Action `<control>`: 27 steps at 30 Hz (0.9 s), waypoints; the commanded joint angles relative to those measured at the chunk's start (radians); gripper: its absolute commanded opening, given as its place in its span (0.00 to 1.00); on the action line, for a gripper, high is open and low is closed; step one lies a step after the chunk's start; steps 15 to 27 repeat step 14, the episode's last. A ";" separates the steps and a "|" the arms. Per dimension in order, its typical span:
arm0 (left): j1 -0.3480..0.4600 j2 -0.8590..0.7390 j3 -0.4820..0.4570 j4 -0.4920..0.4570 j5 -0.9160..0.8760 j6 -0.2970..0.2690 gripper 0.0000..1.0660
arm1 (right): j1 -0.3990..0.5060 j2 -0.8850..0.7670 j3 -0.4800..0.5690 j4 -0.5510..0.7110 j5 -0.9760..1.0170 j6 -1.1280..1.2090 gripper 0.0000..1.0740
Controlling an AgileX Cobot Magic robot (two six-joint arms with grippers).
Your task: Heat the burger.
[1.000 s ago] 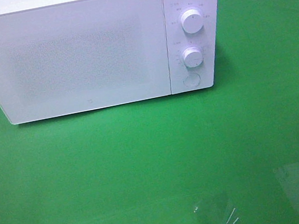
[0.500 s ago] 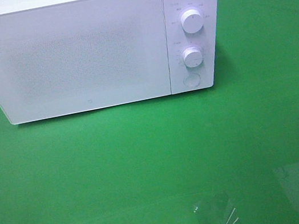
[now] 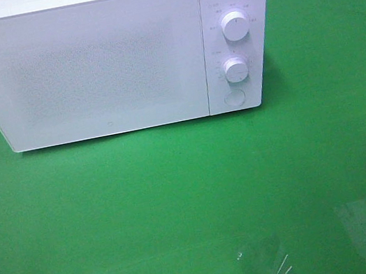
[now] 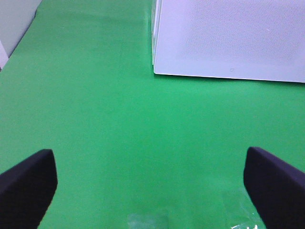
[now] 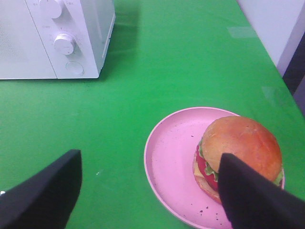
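Right wrist view has the burger (image 5: 238,155) on a pink plate (image 5: 171,157) with the right gripper (image 5: 147,191) over it, jaws wide and empty, seemingly poised to grab; left gripper (image 4: 150,186) likewise gapes empty near the shut microwave (image 3: 98,59)

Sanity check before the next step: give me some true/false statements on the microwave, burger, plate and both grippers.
1. The microwave door is shut. True.
2. The burger sits inside the microwave. False: it rests on the pink plate, out on the green cloth.
3. The left gripper is open and holds nothing. True: only cloth lies between its fingers.
4. The right gripper is shut on the burger. False: its jaws stand wide apart over the plate, and whether the near finger touches the burger cannot be told.
5. The plate stands on the left side of the table in the exterior view. False: only its rim shows at the right edge.
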 commanded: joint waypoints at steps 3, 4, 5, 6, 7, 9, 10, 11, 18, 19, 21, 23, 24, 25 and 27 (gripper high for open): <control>0.000 -0.024 0.003 -0.003 -0.010 0.001 0.93 | -0.005 -0.026 0.003 0.000 -0.006 -0.009 0.71; 0.000 -0.024 0.003 -0.003 -0.010 0.001 0.93 | -0.005 -0.026 0.003 0.000 -0.006 -0.009 0.71; 0.000 -0.024 0.003 -0.003 -0.010 0.001 0.93 | -0.005 -0.026 0.003 0.000 -0.006 -0.009 0.71; 0.000 -0.024 0.003 -0.003 -0.010 0.001 0.93 | -0.005 -0.026 0.003 0.000 -0.006 -0.009 0.71; 0.000 -0.024 0.003 -0.003 -0.010 0.001 0.93 | -0.005 -0.026 0.003 0.000 -0.006 -0.009 0.71; 0.000 -0.024 0.003 -0.003 -0.010 0.001 0.93 | -0.005 -0.026 0.003 0.000 -0.006 -0.009 0.71; 0.000 -0.024 0.003 -0.003 -0.010 0.001 0.93 | -0.005 -0.026 0.003 0.000 -0.006 -0.009 0.71; 0.000 -0.024 0.003 -0.003 -0.010 0.001 0.93 | -0.005 -0.026 0.003 0.000 -0.006 -0.009 0.71; 0.000 -0.024 0.003 -0.003 -0.010 0.001 0.93 | -0.005 -0.026 0.003 0.000 -0.006 -0.009 0.71; 0.000 -0.024 0.003 -0.003 -0.010 0.001 0.93 | -0.005 -0.026 0.003 0.000 -0.006 -0.009 0.71; 0.000 -0.024 0.003 -0.003 -0.010 0.001 0.93 | -0.005 -0.026 0.003 0.000 -0.006 -0.009 0.71; 0.000 -0.024 0.003 -0.003 -0.010 0.001 0.93 | -0.005 -0.026 0.003 0.000 -0.006 -0.009 0.71; 0.000 -0.024 0.003 -0.003 -0.010 0.001 0.93 | -0.005 -0.026 0.003 0.000 -0.006 -0.009 0.71; 0.000 -0.024 0.003 -0.003 -0.010 0.001 0.93 | -0.005 -0.026 0.003 0.000 -0.006 -0.009 0.71; 0.000 -0.024 0.003 -0.003 -0.010 0.001 0.93 | -0.005 -0.026 0.003 0.000 -0.006 -0.009 0.71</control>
